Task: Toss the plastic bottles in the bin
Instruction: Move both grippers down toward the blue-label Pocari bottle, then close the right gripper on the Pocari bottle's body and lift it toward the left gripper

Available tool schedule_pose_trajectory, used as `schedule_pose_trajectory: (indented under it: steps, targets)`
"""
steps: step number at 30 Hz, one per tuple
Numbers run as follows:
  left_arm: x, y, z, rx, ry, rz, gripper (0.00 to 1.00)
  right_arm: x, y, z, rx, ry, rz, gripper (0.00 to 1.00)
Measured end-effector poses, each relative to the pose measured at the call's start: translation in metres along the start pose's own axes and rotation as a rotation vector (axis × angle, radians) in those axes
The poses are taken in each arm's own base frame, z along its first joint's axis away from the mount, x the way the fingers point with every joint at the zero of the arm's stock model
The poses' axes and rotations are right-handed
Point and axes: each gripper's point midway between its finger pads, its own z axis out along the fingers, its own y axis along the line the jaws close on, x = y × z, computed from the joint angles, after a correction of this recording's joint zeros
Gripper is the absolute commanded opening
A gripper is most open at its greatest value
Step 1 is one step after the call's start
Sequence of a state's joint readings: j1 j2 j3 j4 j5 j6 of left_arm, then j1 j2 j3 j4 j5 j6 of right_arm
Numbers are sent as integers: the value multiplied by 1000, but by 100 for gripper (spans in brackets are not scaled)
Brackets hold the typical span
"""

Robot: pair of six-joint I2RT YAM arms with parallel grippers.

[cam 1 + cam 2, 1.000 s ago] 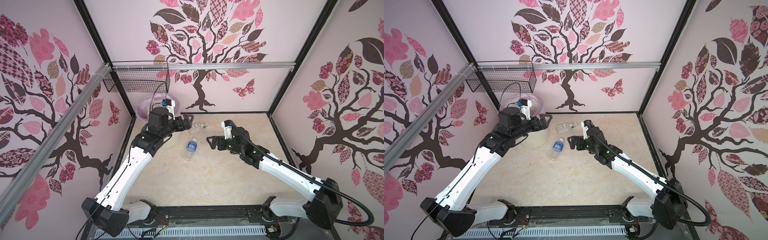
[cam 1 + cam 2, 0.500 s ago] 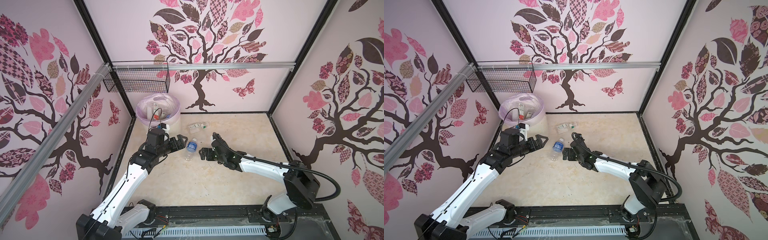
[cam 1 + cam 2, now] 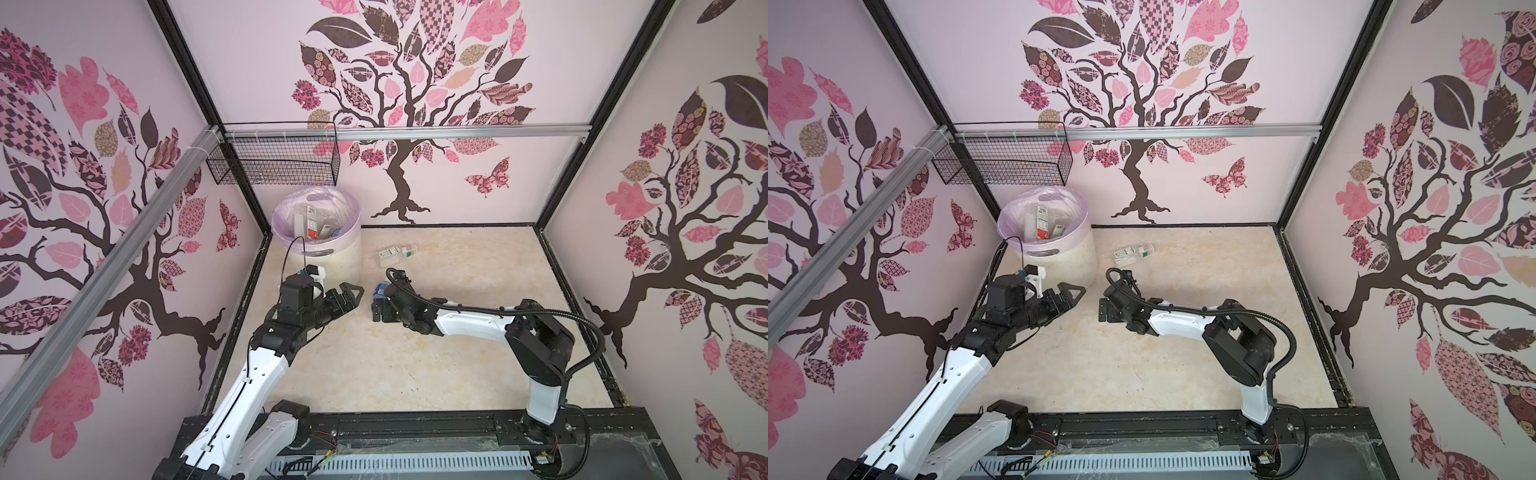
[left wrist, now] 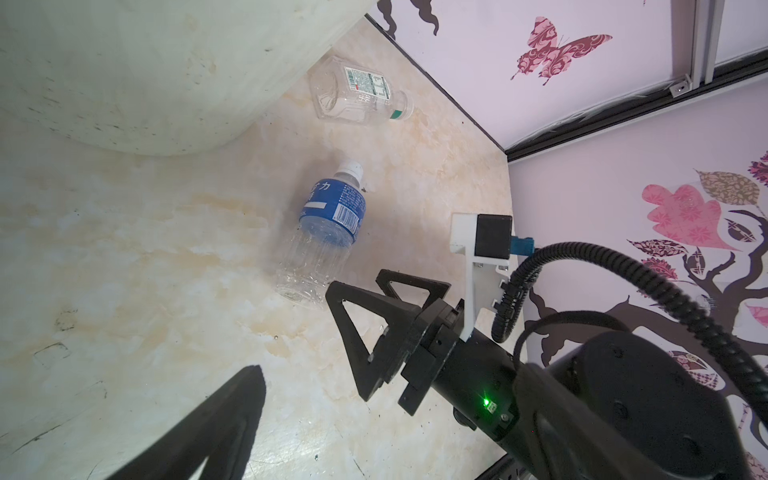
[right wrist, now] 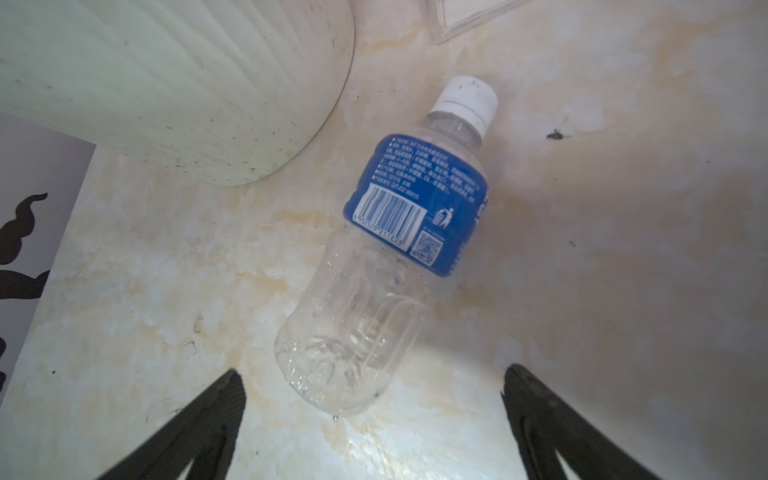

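I've lowered my right gripper point(image 5: 372, 372), wide open and empty, to the clear blue-labelled plastic bottle point(image 5: 415, 216) for grasping; left gripper point(image 3: 355, 296) gapes empty too.

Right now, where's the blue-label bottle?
The blue-label bottle lies on the floor near the middle in a top view, near the bin, base at the tips of the open right gripper.

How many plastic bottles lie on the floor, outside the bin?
2. The blue-labelled bottle lies before the right pincer; the green-capped bottle lies farther back, right of the bin. Others may be hidden.
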State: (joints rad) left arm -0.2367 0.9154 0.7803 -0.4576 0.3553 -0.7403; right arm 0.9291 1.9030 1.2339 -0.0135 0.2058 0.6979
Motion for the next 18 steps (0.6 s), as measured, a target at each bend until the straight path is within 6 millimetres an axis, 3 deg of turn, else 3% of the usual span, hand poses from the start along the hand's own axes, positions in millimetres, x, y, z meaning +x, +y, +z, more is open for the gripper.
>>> schedule_pose_trajectory:
  steps: [8,18]
  targets:
    - [-12,24,-11,-20,-37,-61,98,12,0,29,42,36,-15,99]
    - [1,33,-7,-26,-4,-63,98,25,-10,40,71,56,-37,86]
